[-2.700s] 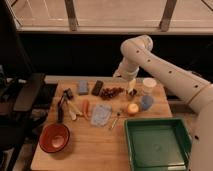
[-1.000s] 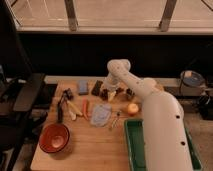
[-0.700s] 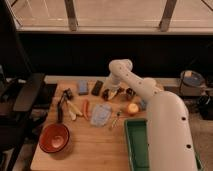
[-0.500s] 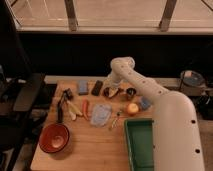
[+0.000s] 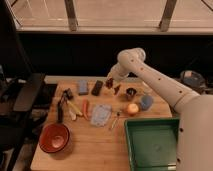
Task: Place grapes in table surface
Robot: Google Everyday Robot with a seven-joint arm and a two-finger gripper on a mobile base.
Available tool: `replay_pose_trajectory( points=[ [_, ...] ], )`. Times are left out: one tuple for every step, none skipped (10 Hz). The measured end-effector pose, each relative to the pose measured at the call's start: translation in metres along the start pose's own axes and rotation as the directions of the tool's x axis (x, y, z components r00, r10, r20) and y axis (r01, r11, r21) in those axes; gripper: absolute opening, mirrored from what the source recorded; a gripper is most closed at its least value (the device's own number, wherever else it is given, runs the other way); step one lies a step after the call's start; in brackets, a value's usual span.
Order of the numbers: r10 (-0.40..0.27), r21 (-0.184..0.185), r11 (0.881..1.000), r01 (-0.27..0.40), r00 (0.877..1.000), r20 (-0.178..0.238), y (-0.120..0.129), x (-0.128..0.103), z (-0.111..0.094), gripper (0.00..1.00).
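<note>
The grapes (image 5: 109, 84) are a small dark reddish bunch at the back of the table surface (image 5: 95, 150), just right of the flat dark block (image 5: 97, 88). My gripper (image 5: 112, 78) is directly over the bunch and touching or nearly touching it. The white arm (image 5: 150, 75) reaches in from the right. I cannot tell whether the bunch rests on the wood or hangs from the gripper. Another small dark reddish piece (image 5: 117, 89) lies just right of the gripper.
A green tray (image 5: 150, 142) is at front right and a red bowl (image 5: 54, 137) at front left. A yellow-orange fruit (image 5: 132, 108), a blue cup (image 5: 146, 102), a small dark cup (image 5: 131, 92), a clear bag (image 5: 101, 114), a carrot (image 5: 85, 106), utensils (image 5: 67, 102) and a grey-blue block (image 5: 82, 87) lie mid-table.
The arm's elbow and body have swung right and upward, uncovering more of the green tray. The gripper has stayed over the grapes at the back of the table.
</note>
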Motion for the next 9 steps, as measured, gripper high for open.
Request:
replay_pose_trajectory(
  points=[
    [-0.017,0.03,0.999,0.017,1.0,-0.009,0.0,-0.006,-0.019,0.0],
    [-0.042,0.053,0.998,0.043,0.999,-0.018,0.004,-0.016,-0.036,0.0],
    [-0.063,0.07,0.995,0.064,0.998,-0.024,0.011,-0.026,-0.046,0.0],
    [-0.079,0.082,0.993,0.081,0.997,-0.027,0.014,-0.033,-0.05,0.0],
    [-0.092,0.083,0.992,0.093,0.996,-0.024,0.014,-0.04,-0.049,0.0],
    [-0.096,0.082,0.992,0.097,0.995,-0.018,0.012,-0.043,-0.045,0.0],
    [-0.1,0.072,0.992,0.1,0.995,-0.006,0.011,-0.046,-0.035,0.0],
    [-0.099,0.058,0.993,0.099,0.995,0.01,0.012,-0.048,-0.019,0.0],
    [-0.098,0.046,0.994,0.097,0.995,0.017,0.012,-0.048,-0.008,0.0]
  ],
)
